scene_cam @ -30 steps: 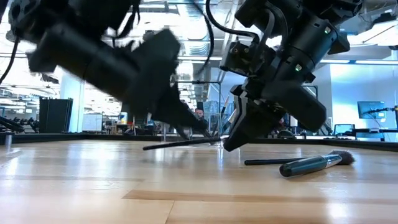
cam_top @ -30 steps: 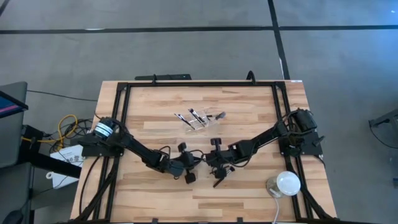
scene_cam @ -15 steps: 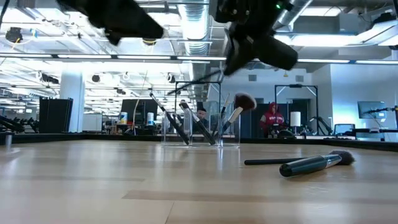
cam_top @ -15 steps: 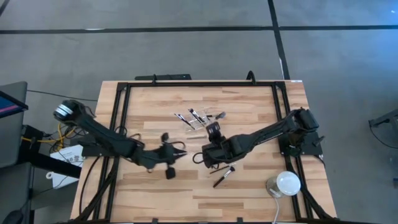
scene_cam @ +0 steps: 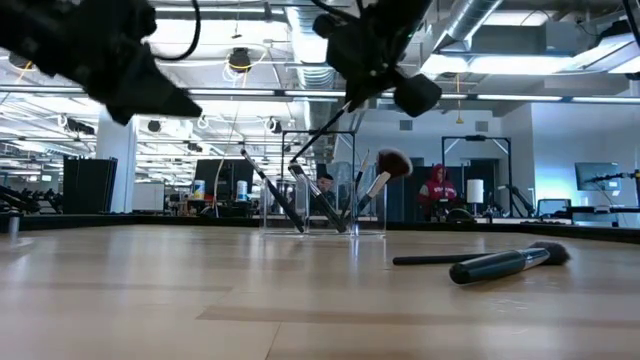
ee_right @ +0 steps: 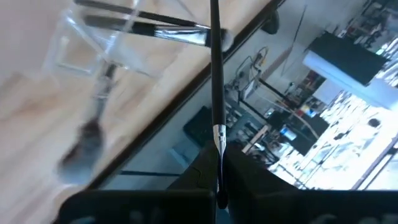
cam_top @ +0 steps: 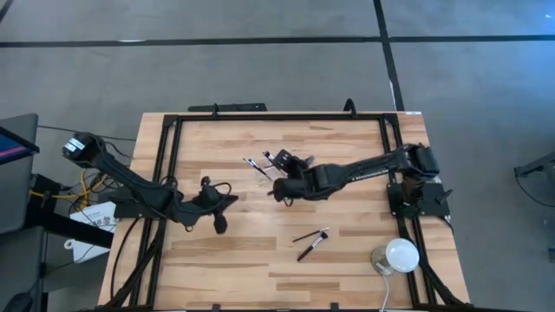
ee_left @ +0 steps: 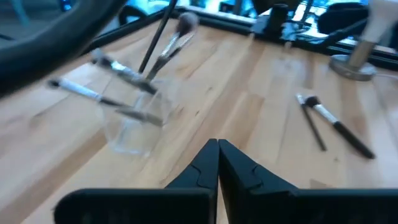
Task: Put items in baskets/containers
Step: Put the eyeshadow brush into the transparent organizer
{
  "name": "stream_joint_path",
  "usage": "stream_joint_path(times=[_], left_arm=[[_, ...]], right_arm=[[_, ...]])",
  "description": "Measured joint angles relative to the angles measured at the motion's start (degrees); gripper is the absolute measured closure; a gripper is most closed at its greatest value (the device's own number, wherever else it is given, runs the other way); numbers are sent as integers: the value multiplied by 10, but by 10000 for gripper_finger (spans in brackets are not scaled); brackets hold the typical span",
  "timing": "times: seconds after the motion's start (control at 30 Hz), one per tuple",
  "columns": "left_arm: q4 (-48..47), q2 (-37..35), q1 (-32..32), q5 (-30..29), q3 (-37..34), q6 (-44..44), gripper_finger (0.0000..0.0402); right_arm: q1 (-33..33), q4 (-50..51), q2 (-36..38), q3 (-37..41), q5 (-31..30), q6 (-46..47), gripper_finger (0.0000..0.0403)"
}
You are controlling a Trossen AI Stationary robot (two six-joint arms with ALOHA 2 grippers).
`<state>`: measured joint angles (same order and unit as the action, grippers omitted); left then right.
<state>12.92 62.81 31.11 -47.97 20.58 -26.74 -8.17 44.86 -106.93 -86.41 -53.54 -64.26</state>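
A clear plastic container (cam_top: 276, 166) stands on the table's far middle with several brushes leaning inside it (scene_cam: 320, 195). My right gripper (cam_top: 279, 188) hovers just near of the container, shut on a slim dark brush (scene_cam: 318, 135). Two more brushes (cam_top: 310, 242) lie flat on the wood nearer the near right; the low view shows them as the two brushes (scene_cam: 500, 262). My left gripper (cam_top: 218, 217) is shut and empty, raised over the left middle of the table, with its fingers (ee_left: 217, 163) closed together. My right gripper pinches the slim brush between its two fingers, near its bristle end. The brush runs on along the fingers' line, past their tips. It is lifted clear and slants down from the gripper (scene_cam: 365, 75) toward the container's top, its free end (scene_cam: 296, 155) lowest.
A white dome-shaped lamp (cam_top: 397, 256) sits at the near right corner. A black frame (cam_top: 277, 117) borders the table. Bare wood lies between the left gripper and the two loose brushes.
My right gripper has lifted the slim brush off the table's middle, carrying it up and toward the far edge to the container. My left gripper has risen and drawn back toward the left edge. The two brushes on the wood stayed put.
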Motion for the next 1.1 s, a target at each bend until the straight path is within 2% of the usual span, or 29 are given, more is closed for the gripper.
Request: stream_joint_path(times=[0.17, 0.37, 0.6, 0.97, 1.1], left_arm=[[9, 5, 0, -14, -22, -31, 396], [22, 5, 0, -16, -24, -37, 396], [25, 5, 0, -17, -24, -36, 396], [26, 5, 0, -17, -24, -36, 396], [26, 5, 0, -17, -24, -36, 396]], right_arm=[[17, -69, -18, 0, 11, -56, 403], [29, -81, -64, 0, 11, -109, 403], [39, -101, -104, 0, 11, -112, 400], [38, -171, -105, 0, 9, -111, 341], [30, -187, -105, 0, 6, -56, 336]])
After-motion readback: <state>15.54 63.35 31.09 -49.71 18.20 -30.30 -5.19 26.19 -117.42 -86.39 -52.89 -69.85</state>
